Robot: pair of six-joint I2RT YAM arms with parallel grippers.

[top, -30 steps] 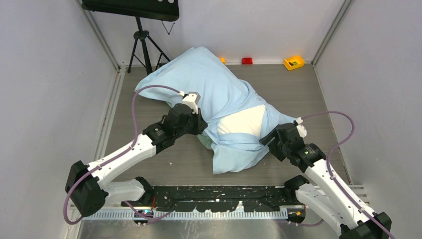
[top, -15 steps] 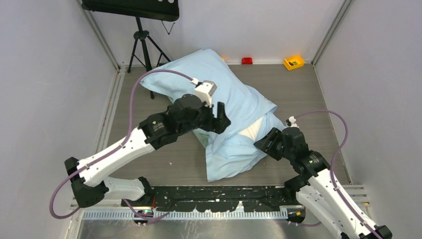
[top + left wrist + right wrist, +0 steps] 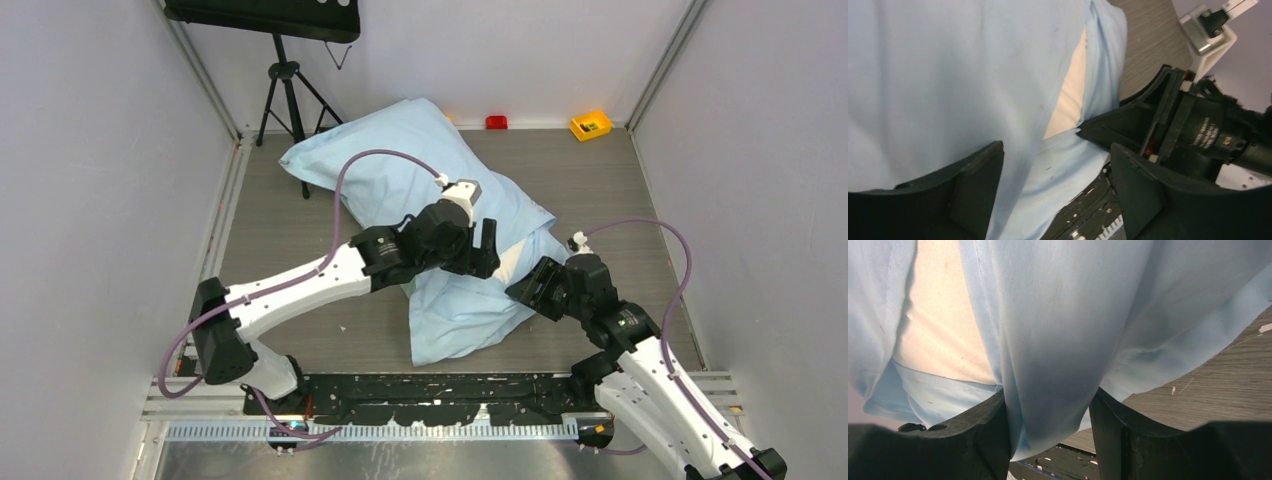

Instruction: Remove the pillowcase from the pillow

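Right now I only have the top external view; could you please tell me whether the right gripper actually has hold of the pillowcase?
Observer: Yes; the right wrist view shows a fold of the pillowcase filling the right gripper, between both fingers.
Operator: Thank you. And the other arm?
Observer: In its wrist view the left gripper is wide open, pinching nothing.
Operator: What lies ahead of it?
Observer: A narrow strip of the white pillow, showing at the case's opening.

- Black tripod [image 3: 285, 95], standing at the far left corner.
- Black panel [image 3: 262, 18], above the tripod.
- Red block [image 3: 496, 122], by the far wall.
- Yellow box [image 3: 590, 125], at the far right corner.
- Grey wood-grain table [image 3: 620, 190].
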